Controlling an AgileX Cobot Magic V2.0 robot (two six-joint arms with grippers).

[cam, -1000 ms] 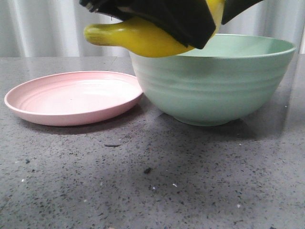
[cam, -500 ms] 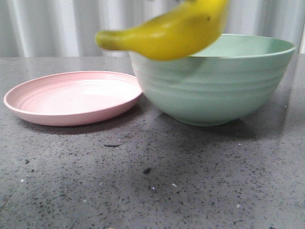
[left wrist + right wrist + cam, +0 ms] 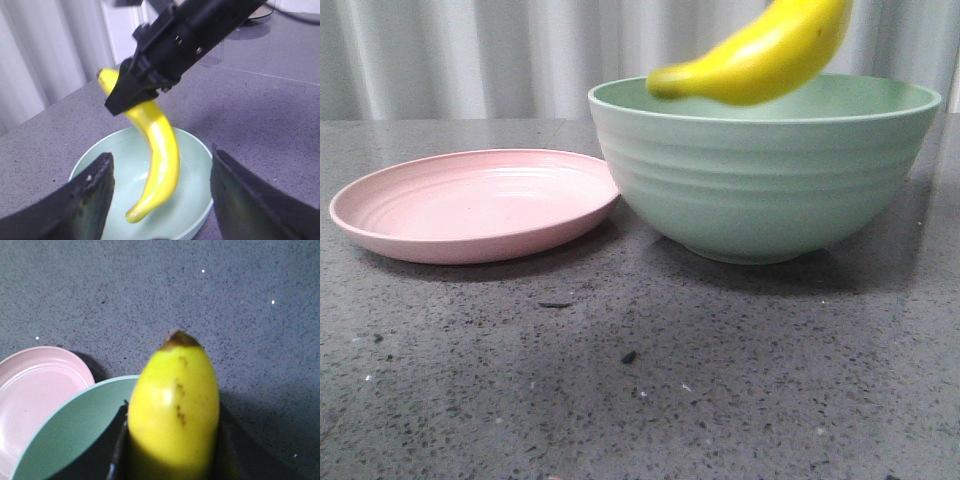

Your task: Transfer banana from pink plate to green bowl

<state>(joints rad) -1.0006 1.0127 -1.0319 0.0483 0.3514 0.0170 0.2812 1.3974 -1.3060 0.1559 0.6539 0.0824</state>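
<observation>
The yellow banana (image 3: 760,55) hangs tilted above the green bowl (image 3: 770,180), its stem end low over the bowl's opening. My right gripper (image 3: 135,92) is shut on the banana's (image 3: 160,150) upper part; it is above the top edge of the front view. In the right wrist view the banana (image 3: 175,410) fills the space between the right gripper's (image 3: 172,445) dark fingers, brown tip pointing away. My left gripper (image 3: 161,154) is open and empty, high above the bowl (image 3: 120,175). The pink plate (image 3: 470,205) lies empty, left of the bowl.
The plate (image 3: 35,390) touches or nearly touches the bowl (image 3: 75,435) on the grey speckled table (image 3: 640,380). A pale curtain hangs behind the table. Small dark crumbs lie on the table in front.
The banana has moved right and a little up, from over the bowl's left rim to above its opening. The right gripper's black fingers have left the front view.
</observation>
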